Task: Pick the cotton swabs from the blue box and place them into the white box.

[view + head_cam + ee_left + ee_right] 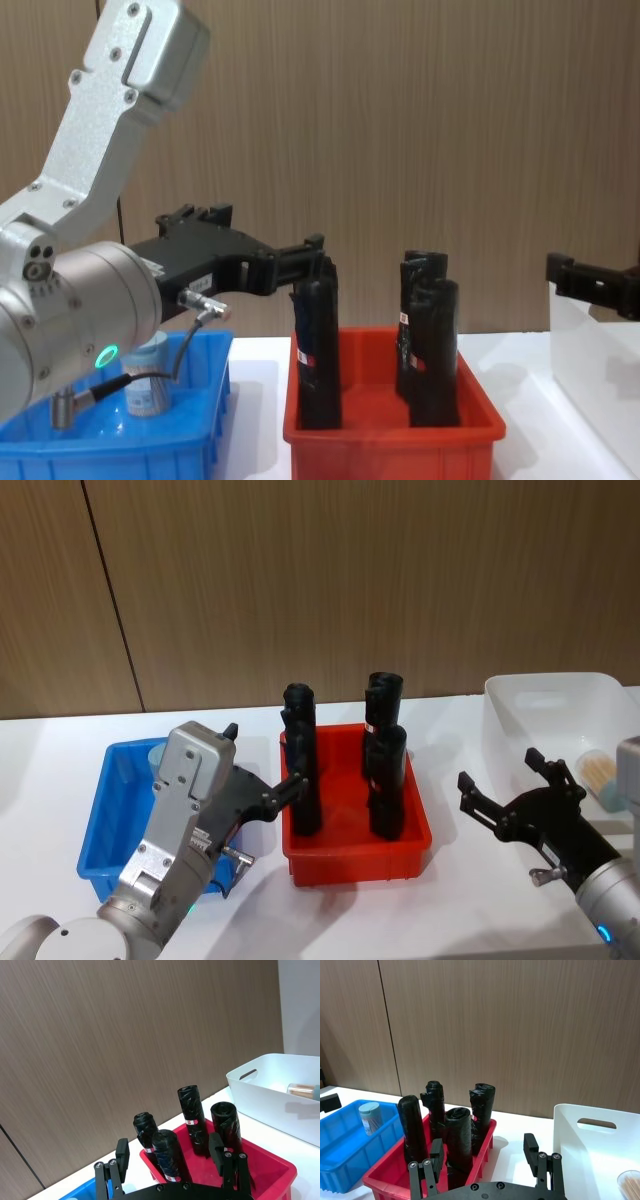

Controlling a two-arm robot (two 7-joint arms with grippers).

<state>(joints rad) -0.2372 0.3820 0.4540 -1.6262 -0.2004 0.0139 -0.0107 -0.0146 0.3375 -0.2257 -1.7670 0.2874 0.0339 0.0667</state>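
Evidently one cotton swab tub (370,1117) stands upright in the blue box (105,810), toward its back, while a second tub (598,772) lies on its side in the white box (497,725). The step in hand looks like fetching the one in the blue box.

The left tool (169,1151) is empty, its fingers spread wide. It hangs level over the blue box's right side and points across at the black rolls (300,760) in the red bin (350,865). To do the step well, it would likely need to draw back from the rolls and tip downward. It should then come onto the tub from above, with a finger on either side of the clear body below the lid. The tub sits close to the bin's sloped wall, so the far finger needs room there. A grip on the lid alone could let the tub slip.

The right tool (500,775) is likewise wide and empty. It waits over the white surface (450,900) just beside the white box.

The head view has the blue-box tub half covered by the left arm's housing, whereas the right wrist view gives it whole, lid and stems plain. The chest view sets it low behind the arm's cable. The left wrist view offers the white box's slot handle and the tub lying inside.
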